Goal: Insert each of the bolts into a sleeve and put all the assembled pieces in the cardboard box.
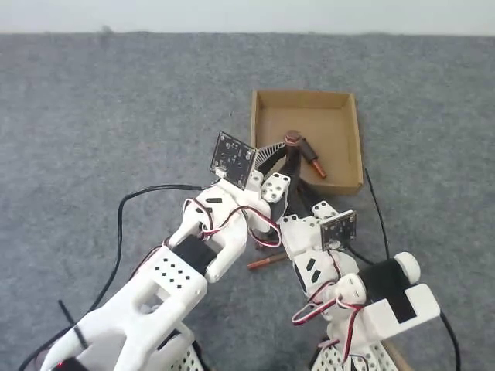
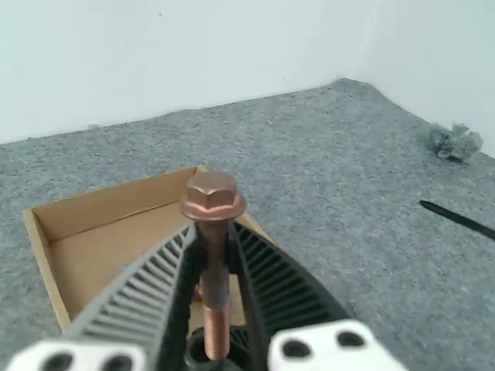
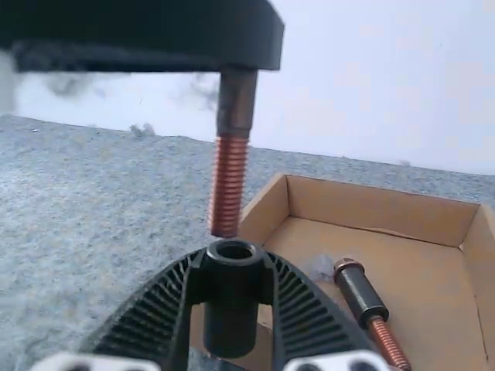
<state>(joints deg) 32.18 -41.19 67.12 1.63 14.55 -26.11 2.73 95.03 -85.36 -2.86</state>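
Note:
My left gripper (image 2: 210, 236) is shut on a copper bolt (image 2: 213, 202), held upright with its hex head (image 1: 292, 140) on top. Directly beneath it my right gripper (image 3: 232, 267) is shut on a black sleeve (image 3: 230, 303), its open end facing up. The bolt's threaded tip (image 3: 227, 197) hangs just above the sleeve's mouth, slightly off to one side. Both grippers meet at the near left edge of the cardboard box (image 1: 305, 99). Inside the box lies one bolt fitted in a sleeve (image 1: 309, 158), also seen as the assembled piece (image 3: 362, 300). A loose copper bolt (image 1: 267, 261) rests on the carpet between the arms.
Grey carpet covers the whole table. A black cable (image 1: 379, 220) runs past the box's right side, and another cable (image 1: 147, 192) loops at the left arm. A clump of lint (image 2: 456, 141) lies by the far wall.

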